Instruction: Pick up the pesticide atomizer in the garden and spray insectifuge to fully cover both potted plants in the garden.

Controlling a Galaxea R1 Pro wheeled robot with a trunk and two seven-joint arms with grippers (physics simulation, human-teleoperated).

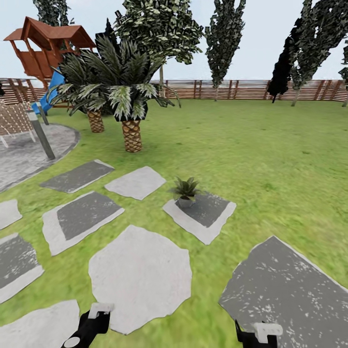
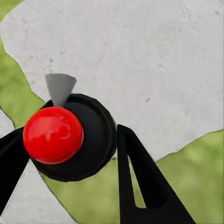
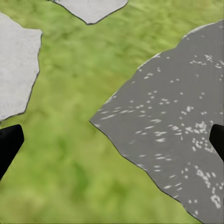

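Note:
One potted plant, a small green rosette in a grey pot, stands on the corner of a grey stepping stone ahead of me on the garden lawn. In the left wrist view a dark round bottle with a red ball top and a grey cone nozzle, the pesticide atomizer, sits between the black fingers of my left gripper, which is shut on it above a pale stone. My left gripper hangs low at the view's bottom edge. My right gripper is open and holds nothing above grass and a dark stone.
Several stepping stones cover the lawn in front. Two palms stand behind the plant. A round grey patio with a post lies left, a wooden playhouse behind it. A slatted fence closes the back.

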